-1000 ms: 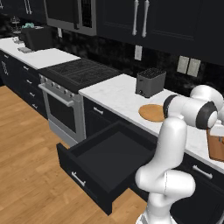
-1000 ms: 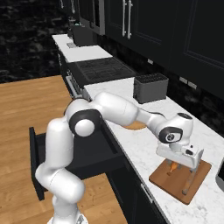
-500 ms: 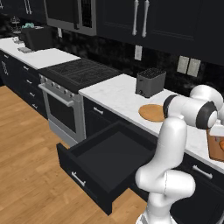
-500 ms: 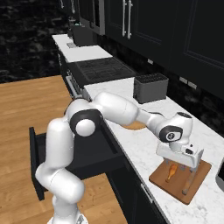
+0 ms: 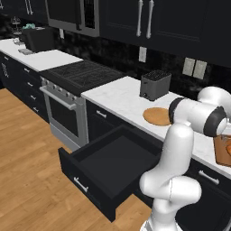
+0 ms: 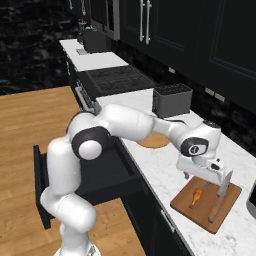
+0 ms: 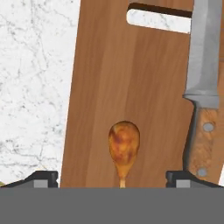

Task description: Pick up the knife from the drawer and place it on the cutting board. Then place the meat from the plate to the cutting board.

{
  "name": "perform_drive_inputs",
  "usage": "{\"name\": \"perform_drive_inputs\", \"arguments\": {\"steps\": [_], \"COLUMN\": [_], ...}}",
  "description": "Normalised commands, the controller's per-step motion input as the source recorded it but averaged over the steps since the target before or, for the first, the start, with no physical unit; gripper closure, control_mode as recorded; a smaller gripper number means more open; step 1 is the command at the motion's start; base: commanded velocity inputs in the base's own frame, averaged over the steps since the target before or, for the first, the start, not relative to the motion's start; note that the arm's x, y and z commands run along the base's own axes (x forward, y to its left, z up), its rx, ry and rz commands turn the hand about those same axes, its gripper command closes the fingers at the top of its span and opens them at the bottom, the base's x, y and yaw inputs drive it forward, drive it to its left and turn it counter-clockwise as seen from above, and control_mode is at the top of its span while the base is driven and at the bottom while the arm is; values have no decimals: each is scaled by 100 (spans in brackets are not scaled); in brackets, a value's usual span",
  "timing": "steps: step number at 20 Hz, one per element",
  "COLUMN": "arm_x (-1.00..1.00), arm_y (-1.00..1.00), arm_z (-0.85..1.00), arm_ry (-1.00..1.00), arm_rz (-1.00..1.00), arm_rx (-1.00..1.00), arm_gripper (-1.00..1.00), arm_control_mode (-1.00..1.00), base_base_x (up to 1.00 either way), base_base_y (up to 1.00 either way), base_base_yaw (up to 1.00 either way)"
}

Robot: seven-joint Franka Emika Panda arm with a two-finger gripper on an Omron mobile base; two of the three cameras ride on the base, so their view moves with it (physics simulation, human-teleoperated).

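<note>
Gripper (image 6: 210, 181) hangs just above the cutting board (image 6: 227, 210), fingers spread and holding nothing; drumstick-shaped meat (image 6: 196, 196) lies on the board below it, toward the board's front edge; knife (image 6: 219, 196) lies on the same board along the far side, blade toward the slotted end, wooden handle toward the counter's (image 6: 165, 172) front edge; drawer (image 5: 110, 162) stands pulled open; round wooden plate (image 5: 157, 116) sits on the counter beside the toaster (image 5: 154, 84).

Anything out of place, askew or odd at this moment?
Only the drawer, left pulled wide open below the counter with nothing visible inside. On the cutting board the knife and the meat lie flat, side by side and apart, under the open pincer. Nothing is spilled or damaged.
</note>
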Motion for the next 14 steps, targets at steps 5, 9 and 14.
{"name": "perform_drive_inputs", "arguments": {"steps": [5,9,14], "arm_x": [12,16,30], "arm_y": [59,96,100], "arm_z": [40,20,25], "arm_ry": [-10,-18,-18], "arm_rz": [1,2,2], "arm_rx": [0,-7,-12], "arm_gripper": [-100,-100,-100], "arm_control_mode": [-100,-100,-100], "base_base_x": [0,0,0], "base_base_y": [0,0,0], "base_base_yaw": [0,0,0]}}
